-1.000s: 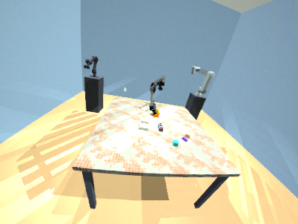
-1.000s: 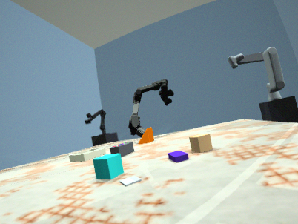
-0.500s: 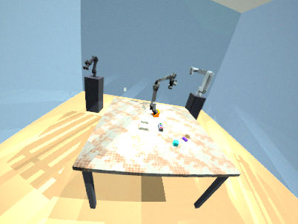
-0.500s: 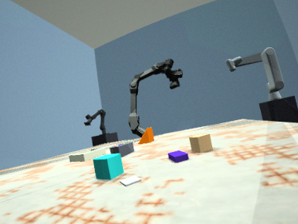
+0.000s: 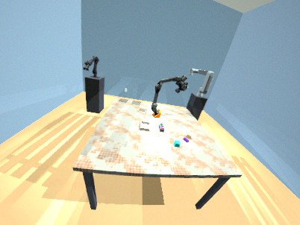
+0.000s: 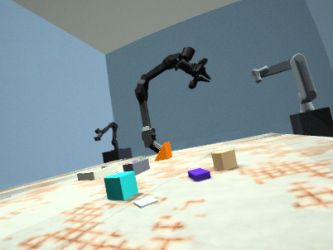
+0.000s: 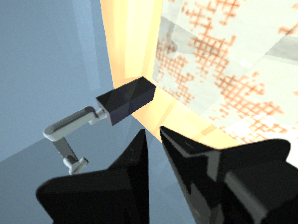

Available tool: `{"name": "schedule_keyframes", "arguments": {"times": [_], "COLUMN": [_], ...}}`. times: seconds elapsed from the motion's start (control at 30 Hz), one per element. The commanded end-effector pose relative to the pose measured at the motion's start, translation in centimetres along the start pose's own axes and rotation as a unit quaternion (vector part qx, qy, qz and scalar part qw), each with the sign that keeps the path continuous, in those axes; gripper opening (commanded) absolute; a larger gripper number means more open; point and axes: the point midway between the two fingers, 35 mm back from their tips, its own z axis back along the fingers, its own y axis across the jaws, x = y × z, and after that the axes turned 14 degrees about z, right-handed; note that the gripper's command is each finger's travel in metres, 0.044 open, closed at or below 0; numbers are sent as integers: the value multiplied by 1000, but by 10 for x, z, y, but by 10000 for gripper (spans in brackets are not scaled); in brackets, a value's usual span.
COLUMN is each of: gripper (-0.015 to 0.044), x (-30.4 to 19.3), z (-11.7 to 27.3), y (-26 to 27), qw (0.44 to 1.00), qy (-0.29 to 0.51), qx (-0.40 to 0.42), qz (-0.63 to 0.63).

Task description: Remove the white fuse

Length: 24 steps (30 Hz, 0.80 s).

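Note:
The fuse block (image 5: 160, 127) (image 6: 136, 165) is a small dark grey block with coloured fuses on top, in the middle of the table; the white fuse is too small to make out. The tray (image 5: 145, 125) (image 6: 95, 174) is a low pale box just left of the block. My gripper (image 5: 181, 86) (image 6: 199, 80) (image 7: 152, 131) is raised high in the air, far above and behind the block, off towards the table's far right corner. Its fingers are nearly together with only a thin gap, and nothing shows between them.
An orange wedge (image 5: 157, 113) (image 6: 164, 151) sits at my arm's base. A cyan cube (image 5: 177, 143) (image 6: 121, 185), a purple block (image 5: 186, 139) (image 6: 199, 174), a tan box (image 5: 189, 137) (image 6: 224, 159) and a flat white piece (image 6: 146, 201) lie right of the block. Two other arms stand on dark pedestals (image 5: 94, 93) (image 5: 195, 104) (image 7: 127, 99).

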Motion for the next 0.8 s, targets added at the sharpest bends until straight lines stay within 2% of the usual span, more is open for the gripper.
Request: {"name": "schedule_keyframes", "arguments": {"times": [0.0, 0.17, 0.37, 0.57, 0.77], "gripper": [68, 68, 68, 68, 68], "x": [61, 122, 179, 216, 228], "z": [28, 61, 103, 145, 186], "y": [-33, -82, -155, -241, -334], "qw": [992, 965, 907, 823, 719], "qy": [-65, -134, -209, -276, -332], "qx": [-17, -37, -67, -102, -143], "qz": [-104, -222, -359, -485, -594]}}
